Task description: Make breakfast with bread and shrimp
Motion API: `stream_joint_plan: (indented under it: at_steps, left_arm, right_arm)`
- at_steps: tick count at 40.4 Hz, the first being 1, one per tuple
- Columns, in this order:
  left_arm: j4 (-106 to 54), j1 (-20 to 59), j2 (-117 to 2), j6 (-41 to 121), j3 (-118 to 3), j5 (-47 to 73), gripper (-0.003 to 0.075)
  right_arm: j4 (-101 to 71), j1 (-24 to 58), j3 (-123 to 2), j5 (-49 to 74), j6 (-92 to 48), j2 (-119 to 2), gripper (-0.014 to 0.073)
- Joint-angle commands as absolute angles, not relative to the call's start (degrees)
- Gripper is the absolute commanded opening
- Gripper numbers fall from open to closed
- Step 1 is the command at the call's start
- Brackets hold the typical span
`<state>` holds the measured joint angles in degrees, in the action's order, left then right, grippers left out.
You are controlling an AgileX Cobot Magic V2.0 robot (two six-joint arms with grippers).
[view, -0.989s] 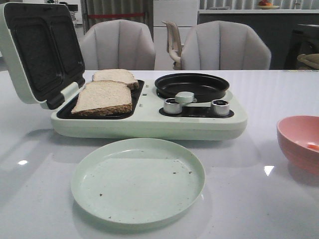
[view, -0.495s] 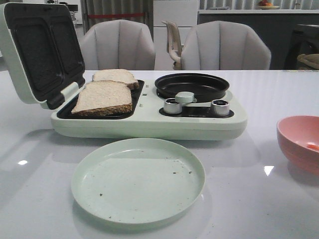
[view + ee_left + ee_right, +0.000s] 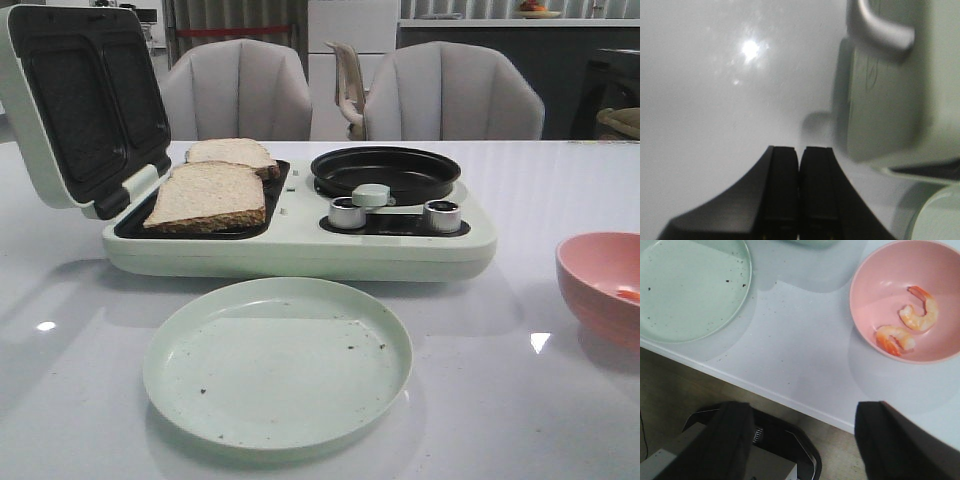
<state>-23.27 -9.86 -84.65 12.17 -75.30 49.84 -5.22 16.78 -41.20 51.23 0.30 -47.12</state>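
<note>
Two slices of bread (image 3: 207, 193) lie on the left grill plate of the pale green breakfast maker (image 3: 300, 255), whose lid (image 3: 75, 100) stands open. Two shrimp (image 3: 917, 315) lie in a pink bowl (image 3: 880, 285), which shows at the right edge of the front view (image 3: 600, 290). My left gripper (image 3: 799, 165) is shut and empty, high over the white table beside the maker's body (image 3: 890, 100). My right gripper (image 3: 800, 440) is open and empty, held above the table's front edge, short of the bowl. Neither gripper shows in the front view.
A pale green plate (image 3: 277, 360) with dark crumbs lies in front of the maker; it also shows in the right wrist view (image 3: 685, 285). A round black pan (image 3: 385, 172) and two knobs (image 3: 347, 212) sit on the maker's right half. Chairs stand behind the table.
</note>
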Motion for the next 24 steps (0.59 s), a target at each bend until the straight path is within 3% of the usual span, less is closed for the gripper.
stream_joint_plan:
  at_steps: [1,12,24]
  left_arm:
    - [-30.77,-10.0,-87.35,12.48,-81.82,44.37,0.0101]
    - [-37.15,-10.0,-96.34,12.48,-87.92,39.68,0.0101]
    - [-41.6,-7.12,-97.39,17.47,-88.15,40.99,0.0101]
  right_arm:
    - [-5.29,16.73,-42.7,48.46,0.0,-46.57,0.0538]
    - [-5.29,16.73,-42.7,48.46,0.0,-46.57,0.0538]
    - [-5.29,16.73,-42.7,48.46,0.0,-46.57,0.0538]
